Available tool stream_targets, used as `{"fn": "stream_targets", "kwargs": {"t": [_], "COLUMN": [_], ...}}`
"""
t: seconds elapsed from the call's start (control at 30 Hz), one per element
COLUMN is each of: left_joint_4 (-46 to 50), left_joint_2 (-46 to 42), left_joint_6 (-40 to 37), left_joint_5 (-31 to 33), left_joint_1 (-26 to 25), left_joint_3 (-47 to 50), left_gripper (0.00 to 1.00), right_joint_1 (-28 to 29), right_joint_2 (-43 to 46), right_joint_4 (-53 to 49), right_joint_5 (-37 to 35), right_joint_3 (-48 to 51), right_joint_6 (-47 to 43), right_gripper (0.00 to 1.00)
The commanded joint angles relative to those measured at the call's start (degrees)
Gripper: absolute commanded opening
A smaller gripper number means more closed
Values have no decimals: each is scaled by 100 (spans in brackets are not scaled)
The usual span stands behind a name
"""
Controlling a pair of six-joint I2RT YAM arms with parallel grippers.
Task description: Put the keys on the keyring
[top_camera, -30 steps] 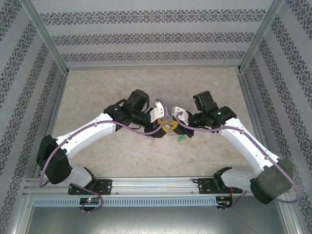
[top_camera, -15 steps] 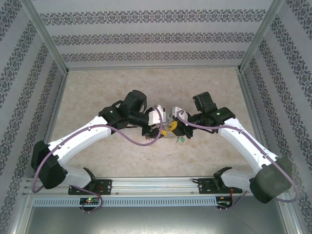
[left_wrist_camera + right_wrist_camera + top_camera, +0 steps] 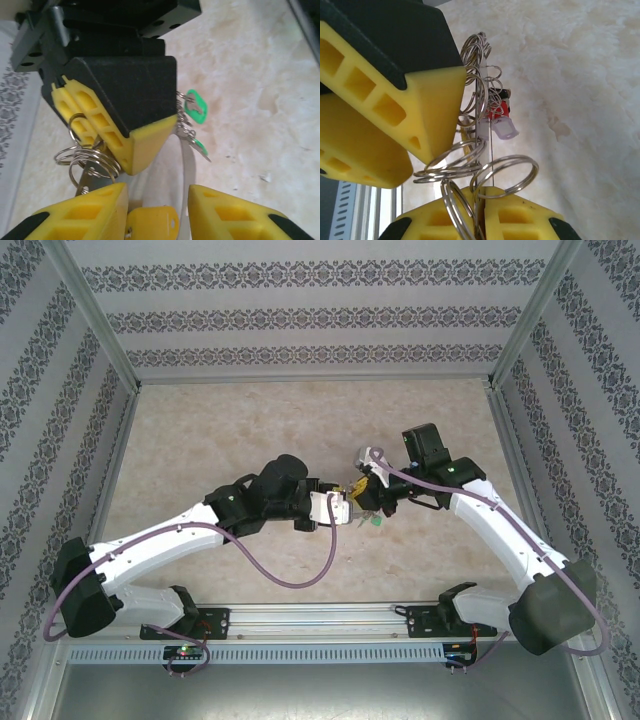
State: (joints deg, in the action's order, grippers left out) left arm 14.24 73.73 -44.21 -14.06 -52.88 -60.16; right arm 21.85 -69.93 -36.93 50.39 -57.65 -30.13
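Marbled beige table (image 3: pixel 200 430); right gripper (image 3: pixel 480 220) pinches the thin keyring (image 3: pixel 491 147), keys (image 3: pixel 195 106) bunched against it; left gripper (image 3: pixel 157 202) straddles a yellow key (image 3: pixel 150 223), grip impossible to tell

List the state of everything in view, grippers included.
keyring: upright, clamped, small rings bunched around it
right gripper: shut on keyring
left gripper: fingers apart, grip unclear
yellow key: between left gripper's fingers
green key: dangling from small rings
red key: dangling behind keyring
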Motion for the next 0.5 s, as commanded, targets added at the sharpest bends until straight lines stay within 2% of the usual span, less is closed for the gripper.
{"fn": "stream_targets", "kwargs": {"t": [0.0,0.47], "left_joint_4": [-851,-1072], "left_joint_2": [-217,-536], "left_joint_6": [-226,-658], "left_joint_5": [709,1276], "left_joint_1": [-125,-332], "left_joint_3": [192,522], "left_gripper": [37,40], "right_joint_1": [-39,-75], "right_joint_2": [-25,-31], "right_joint_4": [230,475], "right_joint_5": [397,454], "right_joint_3": [-46,33], "right_joint_6": [174,479], "right_gripper": [0,0]}}
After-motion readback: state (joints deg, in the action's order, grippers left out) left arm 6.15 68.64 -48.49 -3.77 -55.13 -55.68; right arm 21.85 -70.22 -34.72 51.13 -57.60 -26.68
